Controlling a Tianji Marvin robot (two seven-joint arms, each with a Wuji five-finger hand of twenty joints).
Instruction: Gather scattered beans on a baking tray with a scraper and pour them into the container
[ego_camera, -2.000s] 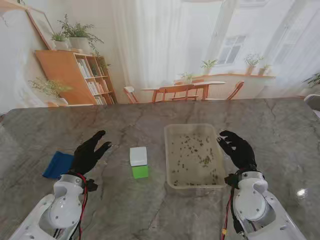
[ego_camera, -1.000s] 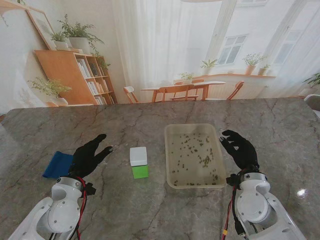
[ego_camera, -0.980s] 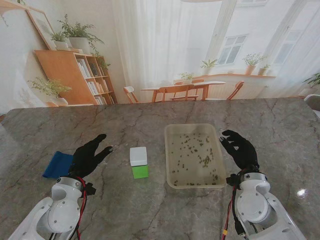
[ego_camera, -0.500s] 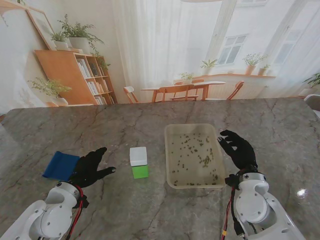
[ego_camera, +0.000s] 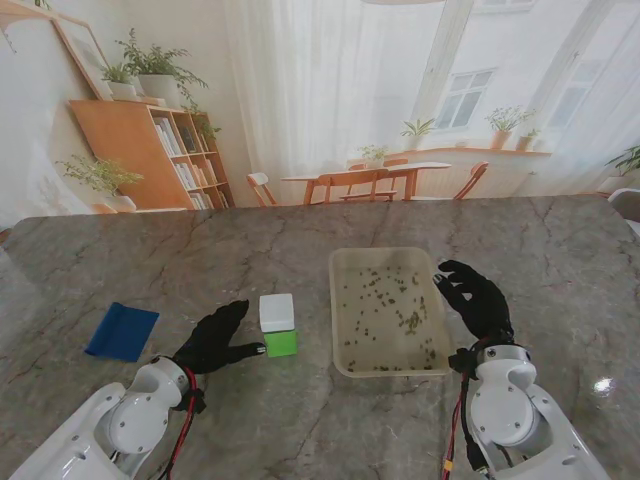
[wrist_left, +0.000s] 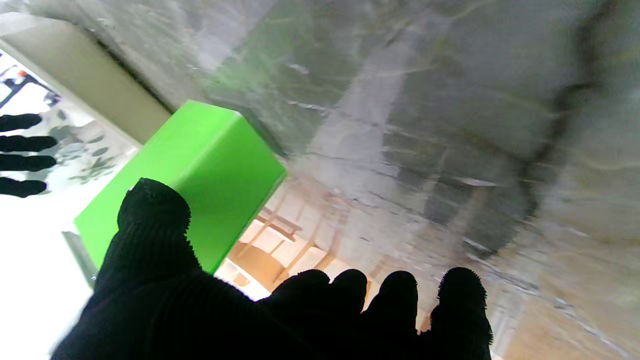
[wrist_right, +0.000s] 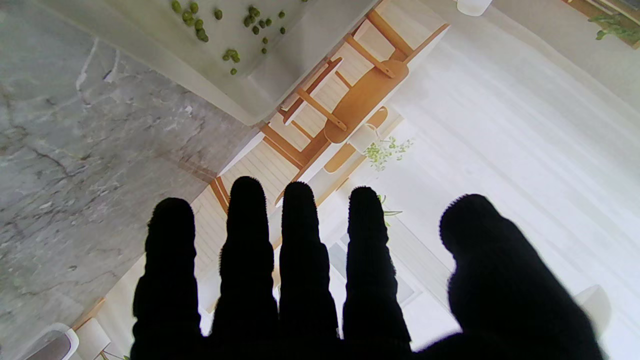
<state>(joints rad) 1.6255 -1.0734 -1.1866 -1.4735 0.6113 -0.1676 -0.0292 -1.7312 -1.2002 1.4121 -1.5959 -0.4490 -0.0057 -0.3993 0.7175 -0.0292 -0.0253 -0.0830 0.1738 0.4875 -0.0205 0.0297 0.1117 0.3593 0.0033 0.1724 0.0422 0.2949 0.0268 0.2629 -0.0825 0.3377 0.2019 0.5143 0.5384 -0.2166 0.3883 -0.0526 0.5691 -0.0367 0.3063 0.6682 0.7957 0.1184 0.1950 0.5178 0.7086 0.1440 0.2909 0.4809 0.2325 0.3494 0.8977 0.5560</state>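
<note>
Since two seconds ago, our left hand has travelled right, away from the blue scraper, and now sits just beside the green-and-white container, thumb close to its green base. Our right hand has barely shifted.

Largest first: the marble table carries every item. The baking tray lies right of centre, with the beans scattered across its floor, ungathered. The container stands just left of the tray, apart from it. The scraper lies flat near the left side, untouched and now well apart from the left hand.

Hand states:
- Left hand: fingers spread, nothing held. The left wrist view shows the thumb in front of the container's green face; we cannot tell whether it touches.
- Right hand: fingers extended and separated, nothing held, hovering at the tray's right rim. The right wrist view shows the tray corner beyond the fingertips.

Judgement: the left hand appears to be addressing the container, not the scraper. This suggests the container is to be positioned or steadied first. Gathering has not begun, so the task stands at its opening stage. The scraper must yet be picked up by one hand.
</note>
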